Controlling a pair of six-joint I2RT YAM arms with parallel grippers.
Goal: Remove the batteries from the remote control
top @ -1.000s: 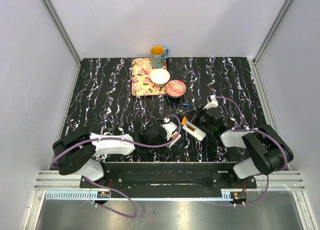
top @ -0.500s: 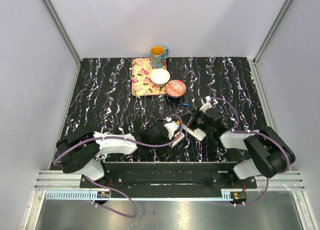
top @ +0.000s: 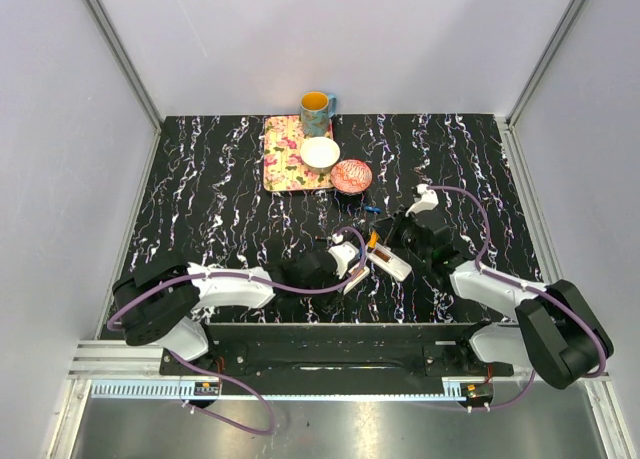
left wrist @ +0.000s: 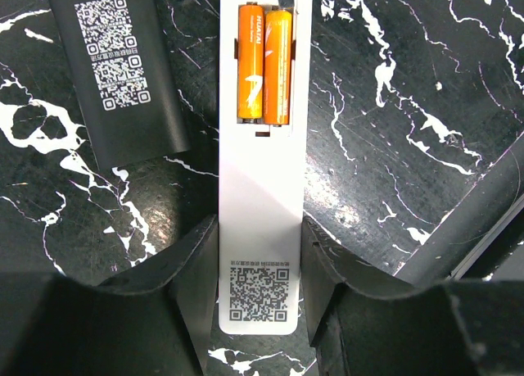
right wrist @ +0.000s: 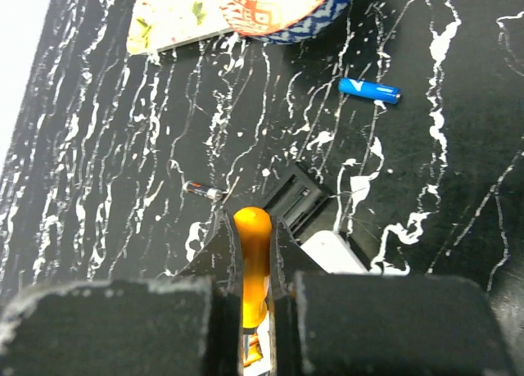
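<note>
Batteries sit between side edges of the remote, left jaws clamping it, right jaws clamped on screwdriver.

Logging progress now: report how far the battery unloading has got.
Done: white remote has its battery bay uncovered; a blue battery lies loose on the table. In hand: left gripper clamps the remote, right gripper is shut on an orange tool. Remaining: both orange batteries sit in the bay.
</note>
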